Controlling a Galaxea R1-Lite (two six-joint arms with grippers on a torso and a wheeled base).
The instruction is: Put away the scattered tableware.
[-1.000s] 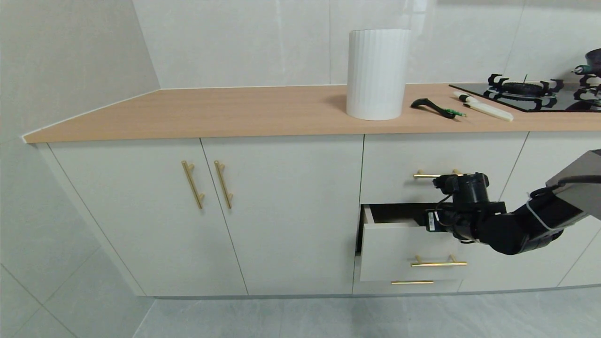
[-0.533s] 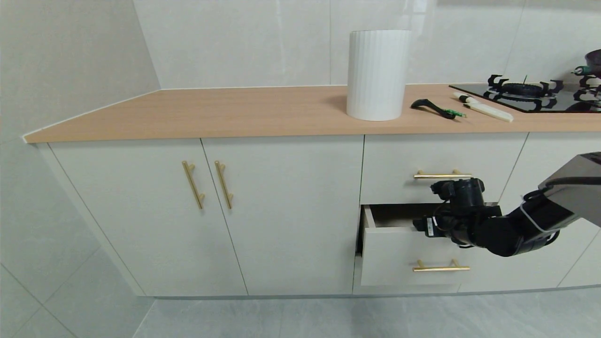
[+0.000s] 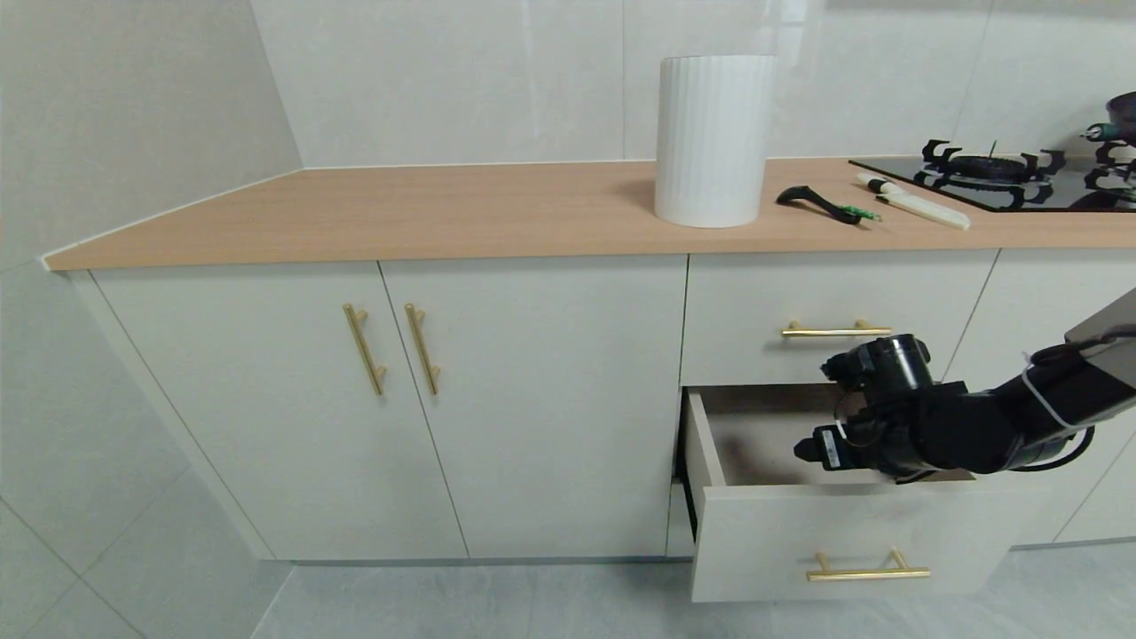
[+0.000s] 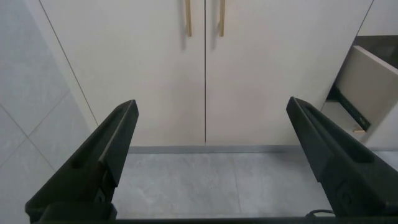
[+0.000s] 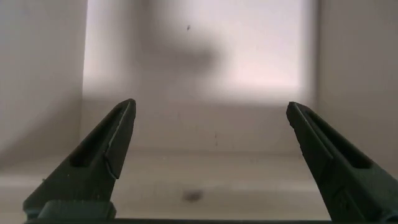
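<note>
A black-handled utensil [image 3: 821, 204] and a long white utensil [image 3: 914, 206] lie on the wooden countertop [image 3: 444, 213], right of a tall white ribbed container [image 3: 710, 138]. Below them the middle drawer [image 3: 852, 532] is pulled far out, and its inside looks bare. My right gripper [image 3: 821, 446] hangs over the drawer's interior, just behind its front panel. In the right wrist view the gripper [image 5: 210, 106] is open above the drawer floor [image 5: 199, 143], holding nothing. My left gripper [image 4: 211, 102] is open and low, facing the cabinet doors [image 4: 205, 62], with the open drawer [image 4: 367, 74] off to one side.
A black gas hob [image 3: 994, 177] sits at the counter's right end. The top drawer [image 3: 834, 311] above the open one is closed. Double cabinet doors with gold handles [image 3: 390, 346] stand to the left. Grey tiled floor [image 3: 444, 603] runs in front of the cabinets.
The middle drawer has slid much farther out towards me and now hides the handle of the drawer below. My right arm has drawn back with it.
</note>
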